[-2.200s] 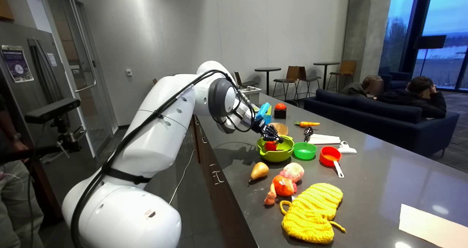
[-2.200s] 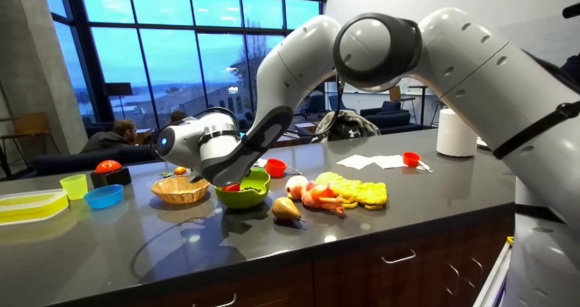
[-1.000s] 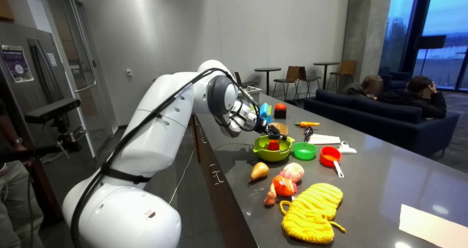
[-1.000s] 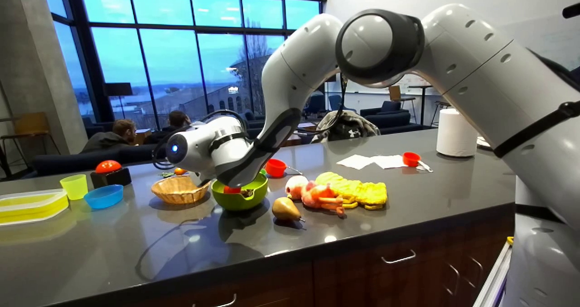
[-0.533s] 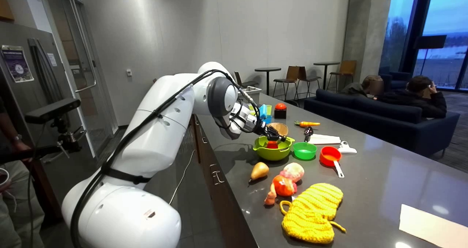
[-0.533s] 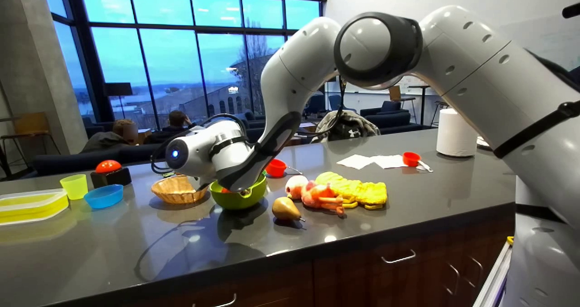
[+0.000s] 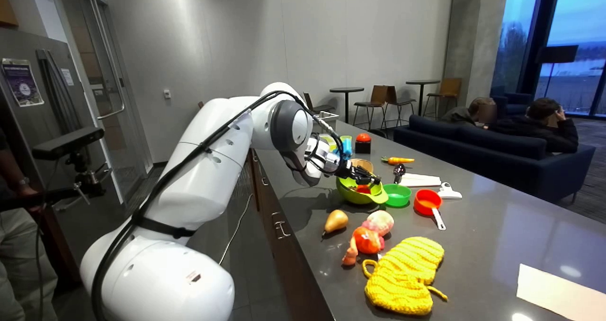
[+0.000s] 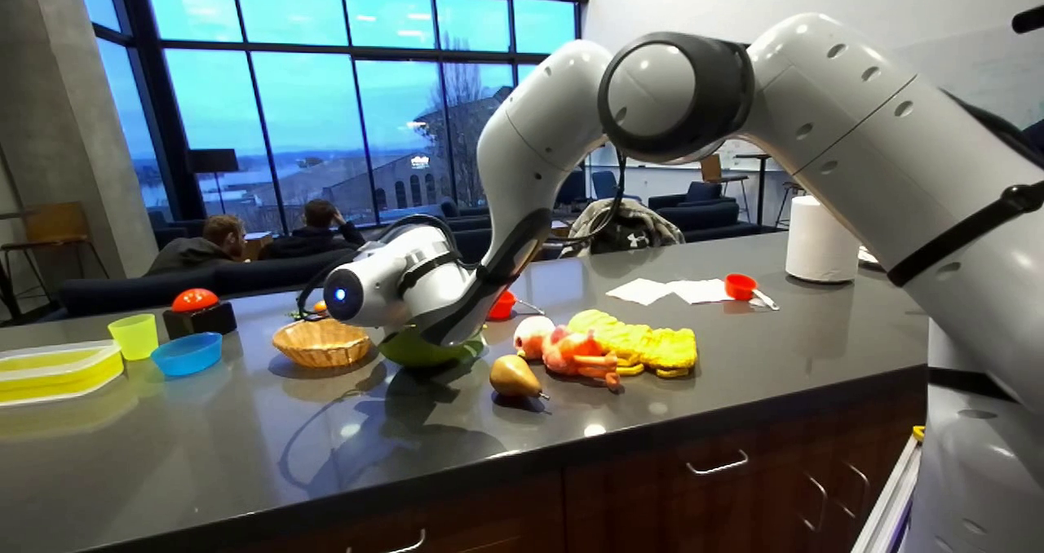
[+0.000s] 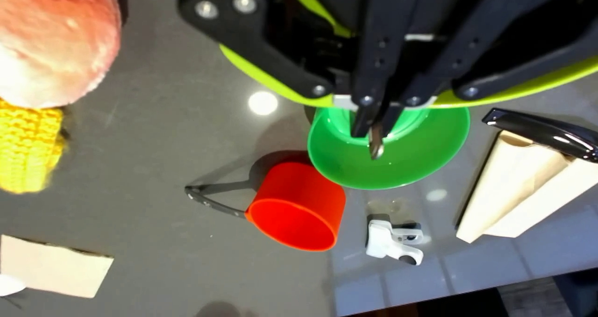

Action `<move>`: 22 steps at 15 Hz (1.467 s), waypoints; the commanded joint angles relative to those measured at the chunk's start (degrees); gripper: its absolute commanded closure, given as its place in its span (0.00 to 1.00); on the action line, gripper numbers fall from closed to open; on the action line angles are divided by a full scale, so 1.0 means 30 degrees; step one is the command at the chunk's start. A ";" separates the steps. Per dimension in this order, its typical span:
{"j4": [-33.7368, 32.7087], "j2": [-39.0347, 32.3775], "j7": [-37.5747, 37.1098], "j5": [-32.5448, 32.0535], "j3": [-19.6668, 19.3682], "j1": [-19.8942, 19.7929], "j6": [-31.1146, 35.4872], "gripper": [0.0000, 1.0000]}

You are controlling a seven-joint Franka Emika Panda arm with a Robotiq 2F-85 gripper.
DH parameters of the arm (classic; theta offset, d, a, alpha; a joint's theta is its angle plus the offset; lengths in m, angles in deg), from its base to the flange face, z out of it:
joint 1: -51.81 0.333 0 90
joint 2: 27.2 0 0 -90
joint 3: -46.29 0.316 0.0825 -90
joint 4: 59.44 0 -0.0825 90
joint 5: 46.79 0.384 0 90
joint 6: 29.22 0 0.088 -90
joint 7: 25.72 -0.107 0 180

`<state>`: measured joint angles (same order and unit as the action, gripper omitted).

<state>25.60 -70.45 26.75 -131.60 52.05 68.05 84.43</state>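
- The lime-green plastic bowl (image 7: pixel 355 198) is right of centre in an exterior view, over the glossy dark grey countertop (image 7: pixel 473 245); it looks tilted, its lip leaning to the lower right, and whether its base rests fully is hard to tell.
- A red item (image 7: pixel 363 189) lies inside it, beside bits too small to name.
- The black two-fingered gripper (image 9: pixel 373 131) enters from the top of the wrist view, its fingers drawn narrowly together across the bowl's rim; whether they pinch that rim cannot be told.
- A small shiny metallic tip (image 9: pixel 376 149) shows at the fingertips; what it belongs to is unclear.
- Just past the rim, right of centre in the wrist view, stands a round bright-green plastic bowl (image 9: pixel 406 169).
- Lower in that frame, near the middle, is a red measuring cup (image 9: pixel 301 186) with a slim handle; a small white clip (image 9: pixel 383 242) lies to its right.
- Toward the right edge there lie a long cream-coloured strip (image 9: pixel 509 186) and a glossy black object (image 9: pixel 544 133).
- In an exterior view, a brown woven basket (image 8: pixel 322 345) stands left of the lime-green bowl, and a golden-brown pear (image 8: pixel 515 376) lies at its lower right.
- Lower right in an exterior view are a plush pink-and-orange toy (image 7: pixel 367 239) and a yellow knitted mitt (image 7: pixel 405 278).
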 commanded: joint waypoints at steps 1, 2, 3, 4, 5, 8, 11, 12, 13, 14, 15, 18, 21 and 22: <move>0.1192 0.0667 -0.0281 -0.0457 -0.0228 -0.0248 -0.0232 0.99; 0.1399 0.0837 -0.0130 -0.0483 -0.0209 -0.0329 -0.0164 0.99; 0.1569 0.1006 0.0198 -0.0565 -0.0211 -0.0337 -0.0173 0.99; 0.1791 0.1233 0.0608 -0.0728 -0.0213 -0.0321 -0.0176 0.99; 0.2069 0.1522 0.1309 -0.0978 -0.0233 -0.0249 -0.0253 0.99; 0.2690 0.2252 0.3705 -0.1724 -0.0195 -0.0101 -0.0584 0.99; 0.3417 0.3069 0.6877 -0.1779 0.0189 -0.0064 -0.0722 0.99; 0.3719 0.3365 0.7974 -0.1537 0.0403 -0.0062 -0.0691 0.99; 0.3969 0.3583 0.8983 -0.1408 0.0592 -0.0040 -0.0632 0.99; 0.4178 0.3776 0.9975 -0.1387 0.0778 0.0012 -0.0624 0.99; 0.4319 0.3887 1.0927 -0.1399 0.0960 0.0108 -0.0679 0.99; 0.4557 0.4091 1.3911 -0.1521 0.1414 0.0382 -0.0616 0.99; 0.4805 0.4335 1.6977 -0.1583 0.1729 0.0574 -0.0376 0.99; 0.4917 0.4398 1.7979 -0.1616 0.1806 0.0634 -0.0341 0.99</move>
<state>37.21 -60.07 73.32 -135.98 56.74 69.88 82.81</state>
